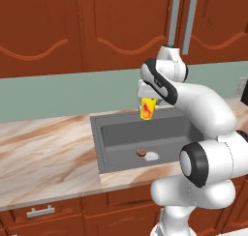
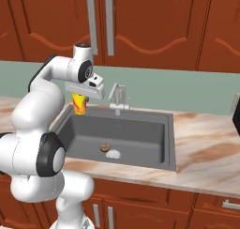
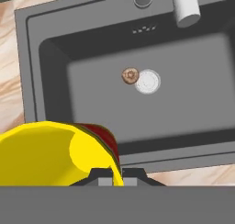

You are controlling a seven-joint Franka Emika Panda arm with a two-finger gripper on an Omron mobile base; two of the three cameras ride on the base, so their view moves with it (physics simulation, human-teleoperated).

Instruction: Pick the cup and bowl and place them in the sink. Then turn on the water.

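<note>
My gripper is shut on the cup, a small yellow tumbler with red-orange marks, and holds it in the air. In the right base view the cup hangs over the left rear part of the dark grey sink. The hand view has the cup's yellow rim at the lower left, pinched by the gripper, with the sink basin spread out below. The silver faucet stands at the sink's back rim. The bowl and the water are out of view.
A small brown round thing lies beside the white drain on the sink floor. Beige marbled counter runs on both sides of the sink. Red-brown cabinets hang above the green backsplash.
</note>
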